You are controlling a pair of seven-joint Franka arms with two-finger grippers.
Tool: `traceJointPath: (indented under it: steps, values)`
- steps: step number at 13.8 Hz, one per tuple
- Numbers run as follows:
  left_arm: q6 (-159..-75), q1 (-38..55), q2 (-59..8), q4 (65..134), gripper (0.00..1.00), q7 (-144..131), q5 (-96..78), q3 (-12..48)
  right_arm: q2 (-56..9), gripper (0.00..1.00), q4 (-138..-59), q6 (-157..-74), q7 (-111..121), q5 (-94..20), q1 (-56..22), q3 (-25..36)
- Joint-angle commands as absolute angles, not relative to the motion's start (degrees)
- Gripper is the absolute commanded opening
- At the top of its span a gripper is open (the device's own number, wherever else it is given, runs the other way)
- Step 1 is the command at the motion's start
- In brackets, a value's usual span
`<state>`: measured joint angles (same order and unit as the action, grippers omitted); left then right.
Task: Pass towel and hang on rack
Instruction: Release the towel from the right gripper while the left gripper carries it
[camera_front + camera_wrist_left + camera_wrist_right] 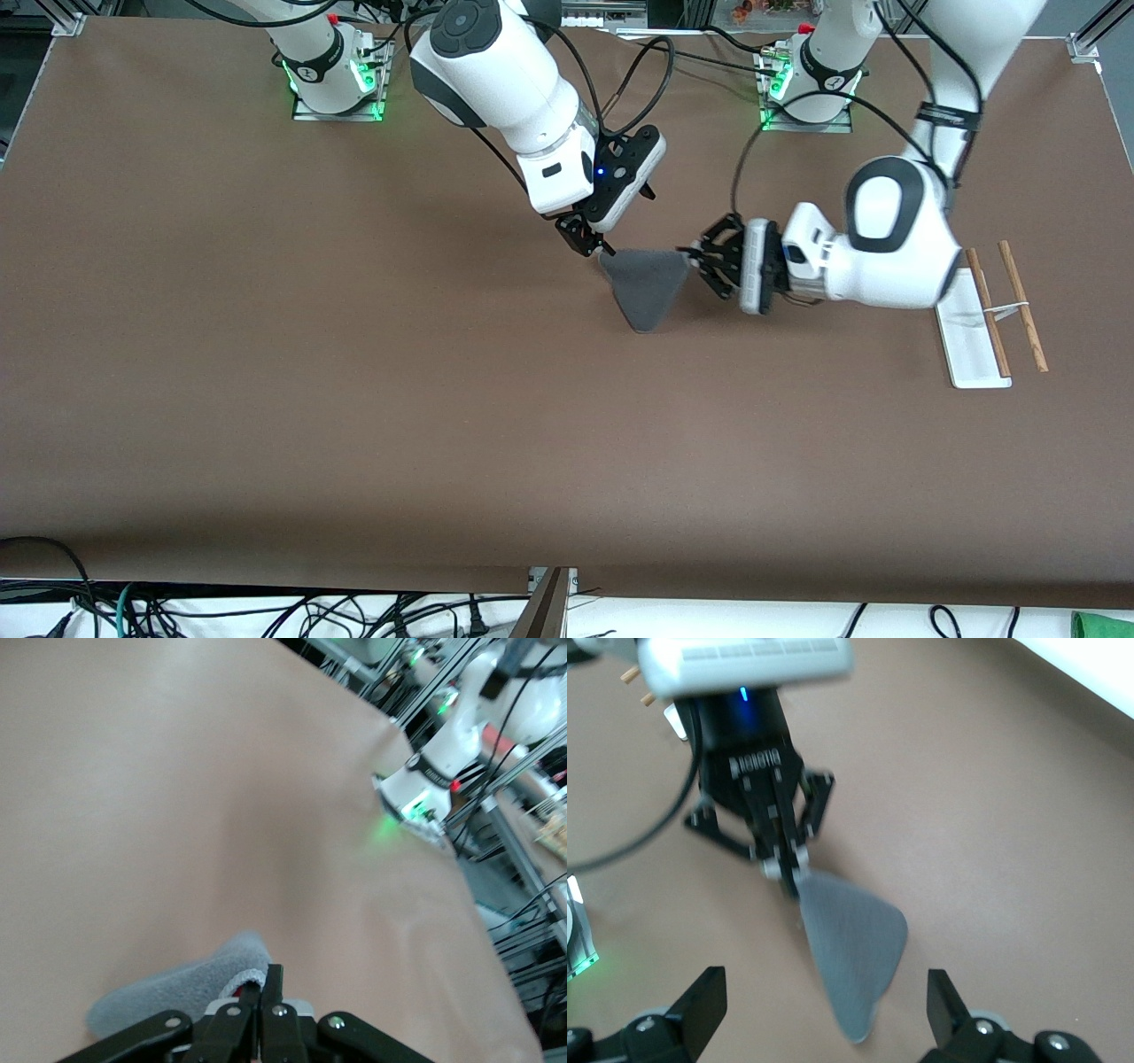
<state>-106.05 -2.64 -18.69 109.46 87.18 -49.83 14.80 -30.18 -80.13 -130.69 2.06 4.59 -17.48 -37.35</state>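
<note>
Front view: towel (648,285) hangs limp and light over mid-table, one corner pinched in the closed left gripper (696,257), right gripper (595,248) spread wide and empty beside it; soft cloth, best gripped at an edge.

A small dark grey cloth towel (649,286) is held over the brown bench (354,399) at one corner by the left hand (694,257); the right hand (595,248) appears parted beside the other corner. A white-based wooden-rod rack (992,310) is seen at the left arm's end.
</note>
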Motion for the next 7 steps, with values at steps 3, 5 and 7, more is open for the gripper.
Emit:
traceJointPath:
  steps: [3, 5, 7]
  values:
    - [-90.91, -16.58, -23.72, 94.17, 0.0, 88.15, -30.81, 14.85, -26.02, 1.0, -79.89, -117.11, -1.03, 3.87, -14.86, -32.1]
    - [-84.31, -21.25, -24.69, 88.44, 0.0, 88.15, -25.34, 14.68, -25.4, 1.0, -79.81, -108.24, -2.2, 3.87, -10.14, -30.59]
    - [-81.75, -26.43, -24.7, 85.18, 0.0, 87.98, -20.58, 14.59, -21.73, 1.0, -79.8, -100.49, -1.58, 3.87, -3.54, -30.24]
